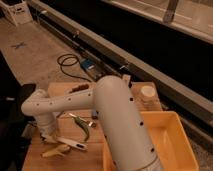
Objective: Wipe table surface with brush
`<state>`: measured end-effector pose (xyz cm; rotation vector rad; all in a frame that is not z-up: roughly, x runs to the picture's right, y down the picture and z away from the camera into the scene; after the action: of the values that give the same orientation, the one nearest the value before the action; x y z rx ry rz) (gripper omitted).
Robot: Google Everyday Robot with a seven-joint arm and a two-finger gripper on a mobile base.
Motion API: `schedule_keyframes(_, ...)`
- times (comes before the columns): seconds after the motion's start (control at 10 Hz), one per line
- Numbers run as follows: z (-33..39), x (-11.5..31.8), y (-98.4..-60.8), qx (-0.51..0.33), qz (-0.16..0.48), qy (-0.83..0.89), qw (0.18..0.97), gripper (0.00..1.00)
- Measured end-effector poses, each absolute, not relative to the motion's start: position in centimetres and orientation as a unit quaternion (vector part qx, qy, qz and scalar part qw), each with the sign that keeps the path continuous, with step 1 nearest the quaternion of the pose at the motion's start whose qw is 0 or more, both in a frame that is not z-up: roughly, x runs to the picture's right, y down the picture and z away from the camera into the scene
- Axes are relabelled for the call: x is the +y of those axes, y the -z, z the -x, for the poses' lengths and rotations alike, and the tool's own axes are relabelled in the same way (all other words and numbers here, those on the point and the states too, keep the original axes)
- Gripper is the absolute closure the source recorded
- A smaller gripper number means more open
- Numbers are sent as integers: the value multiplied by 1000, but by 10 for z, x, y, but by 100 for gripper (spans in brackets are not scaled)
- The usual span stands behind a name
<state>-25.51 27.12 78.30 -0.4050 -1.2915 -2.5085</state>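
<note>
The table surface [65, 91] is a light-brown wooden top in the lower left of the camera view. The slim white brush [71, 144] lies low over the wood, slanting right from my gripper [50, 134]. The gripper hangs at the end of the white arm [65, 102] over the table's left part, at the brush's left end. I cannot tell whether it grips the brush. The arm's thick link [122, 130] hides the table's middle.
A green curved item [83, 128] lies just behind the brush and a pale yellow banana-shaped object [56, 151] just in front of it. A yellow tray [172, 142] fills the right side. A white jar [147, 93] and a brown object [80, 89] stand at the back.
</note>
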Motion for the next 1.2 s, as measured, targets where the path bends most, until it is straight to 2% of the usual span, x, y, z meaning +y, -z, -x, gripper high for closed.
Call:
schedule_keyframes(0.3, 207, 269, -791, -457, 149, 858, 182, 100)
schedule_keyframes(0.6, 179, 237, -802, -441, 155, 855, 223, 100)
schedule_keyframes(0.9, 197, 200, -809, -422, 152, 865, 222, 100)
schedule_keyframes(1.2, 235, 198, -812, -425, 136, 873, 195, 100)
